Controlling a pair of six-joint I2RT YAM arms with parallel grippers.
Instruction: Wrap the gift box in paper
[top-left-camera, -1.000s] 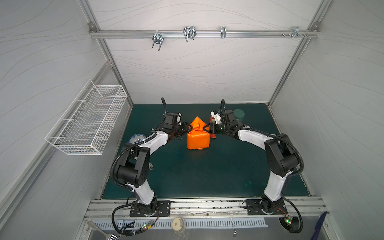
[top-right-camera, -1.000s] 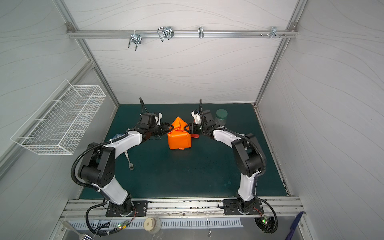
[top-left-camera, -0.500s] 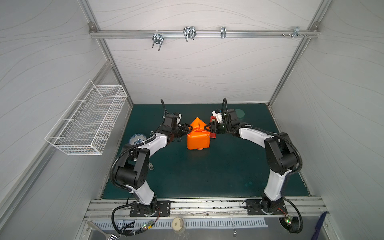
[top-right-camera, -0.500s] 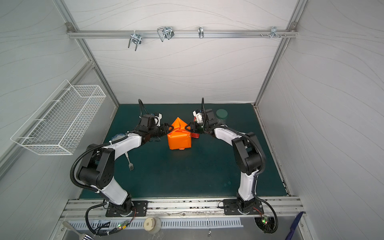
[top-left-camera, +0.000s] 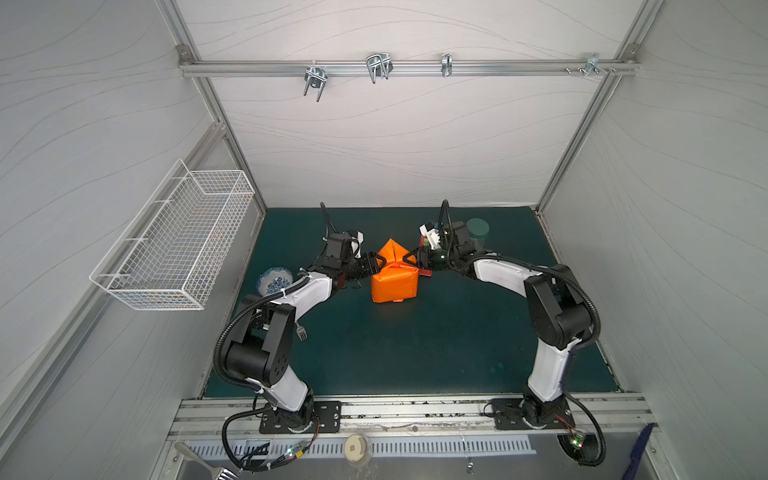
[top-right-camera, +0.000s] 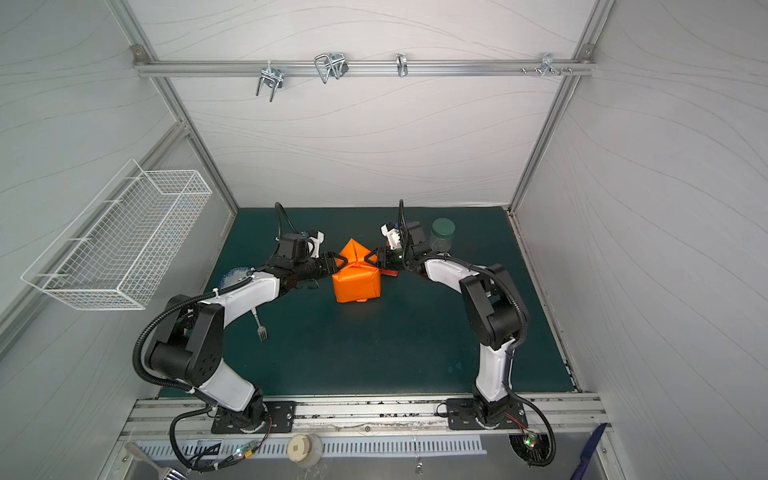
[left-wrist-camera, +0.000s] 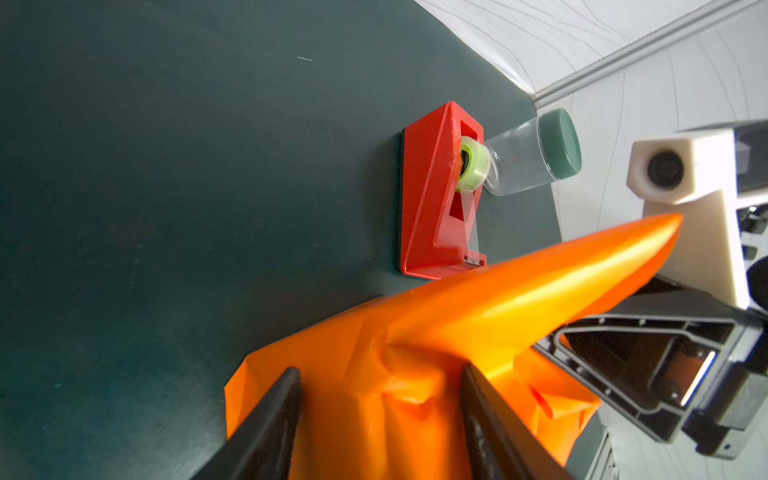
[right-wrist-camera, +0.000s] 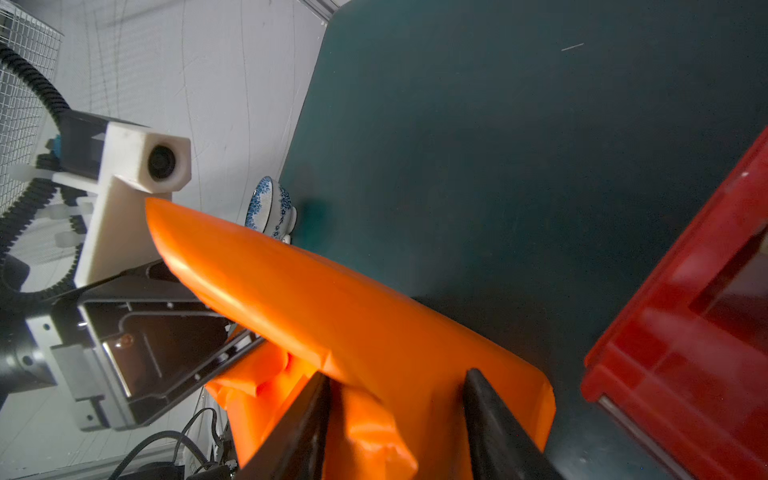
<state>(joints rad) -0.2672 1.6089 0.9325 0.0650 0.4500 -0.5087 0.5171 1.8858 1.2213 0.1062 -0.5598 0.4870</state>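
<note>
The orange paper (top-left-camera: 395, 284) (top-right-camera: 356, 284) lies folded round a box-shaped parcel in the middle of the green mat. The gift box itself is hidden inside. A pointed flap (top-left-camera: 390, 251) stands up at the parcel's far end. My left gripper (top-left-camera: 380, 264) (top-right-camera: 340, 262) meets that end from the left and my right gripper (top-left-camera: 411, 262) (top-right-camera: 370, 259) from the right. In the left wrist view the left gripper (left-wrist-camera: 380, 399) is open, its fingers (left-wrist-camera: 274, 415) set against crumpled paper (left-wrist-camera: 498, 299) that spreads past them. The right gripper (right-wrist-camera: 397, 415) is likewise open against the paper (right-wrist-camera: 332, 316).
A red tape dispenser (left-wrist-camera: 440, 195) (top-left-camera: 424, 272) sits just right of the parcel, under the right wrist. Behind it stands a clear jar with a green lid (top-left-camera: 477, 232) (top-right-camera: 442, 232). A blue-patterned bowl (top-left-camera: 274, 279) and a fork (top-right-camera: 261, 328) lie left. A wire basket (top-left-camera: 178, 237) hangs on the left wall.
Both grippers stay at the parcel's far end beside the raised flap. The left jaws have spread slightly; the arms have barely shifted.
</note>
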